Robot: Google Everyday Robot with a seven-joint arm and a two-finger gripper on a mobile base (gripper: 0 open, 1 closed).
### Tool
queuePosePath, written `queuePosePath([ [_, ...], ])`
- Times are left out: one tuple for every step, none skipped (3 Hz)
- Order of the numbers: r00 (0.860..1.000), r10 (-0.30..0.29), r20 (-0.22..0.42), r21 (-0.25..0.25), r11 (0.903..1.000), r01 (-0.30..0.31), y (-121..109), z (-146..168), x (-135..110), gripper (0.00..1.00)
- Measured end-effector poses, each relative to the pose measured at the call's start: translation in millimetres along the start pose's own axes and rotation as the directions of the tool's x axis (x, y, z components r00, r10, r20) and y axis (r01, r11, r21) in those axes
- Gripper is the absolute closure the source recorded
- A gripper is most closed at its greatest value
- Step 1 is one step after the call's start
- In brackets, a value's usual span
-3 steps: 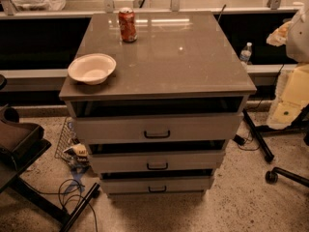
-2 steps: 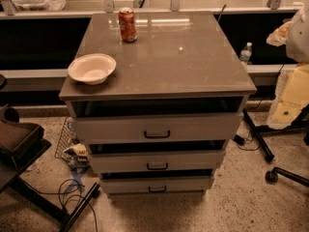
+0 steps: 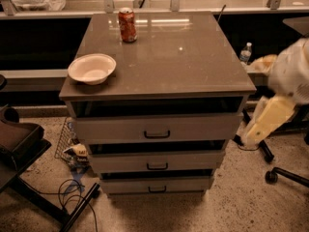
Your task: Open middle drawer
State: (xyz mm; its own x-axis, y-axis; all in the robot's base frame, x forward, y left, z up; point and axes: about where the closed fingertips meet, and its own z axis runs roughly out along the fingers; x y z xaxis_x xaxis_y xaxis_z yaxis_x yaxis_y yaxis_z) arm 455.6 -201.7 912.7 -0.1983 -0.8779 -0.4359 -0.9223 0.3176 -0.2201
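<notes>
The grey cabinet [image 3: 159,57] has three grey drawers stacked under its top. The middle drawer [image 3: 193,159] has a flat front and a small black bar handle [image 3: 157,166] at its centre. It looks pushed in, like the top drawer [image 3: 203,127] and the bottom drawer [image 3: 183,184]. My arm, white and cream, comes in from the right edge. My gripper [image 3: 252,138] hangs at its lower end, to the right of the cabinet at about the top drawer's height. It touches no drawer.
A white bowl [image 3: 91,68] and a red soda can [image 3: 127,24] stand on the cabinet top. A water bottle [image 3: 245,53] stands behind on the right. An office chair base [image 3: 271,176] is on the right floor. A black chair [image 3: 17,139], a wire basket [image 3: 63,138] and cables [image 3: 72,193] are on the left.
My arm has swung down and to the left, closer to the cabinet's right side. The drawers, the bowl and the can have not moved.
</notes>
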Motion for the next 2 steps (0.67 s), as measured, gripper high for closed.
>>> queuePosePath([
  [0.989, 0.014, 0.15, -0.001, 0.9999, -0.015, 9.5, 50.9, 21.7, 0.0],
  [0.958, 0.023, 0.287, 0.043, 0.9984, -0.037, 8.7, 99.8, 47.3, 0.0],
])
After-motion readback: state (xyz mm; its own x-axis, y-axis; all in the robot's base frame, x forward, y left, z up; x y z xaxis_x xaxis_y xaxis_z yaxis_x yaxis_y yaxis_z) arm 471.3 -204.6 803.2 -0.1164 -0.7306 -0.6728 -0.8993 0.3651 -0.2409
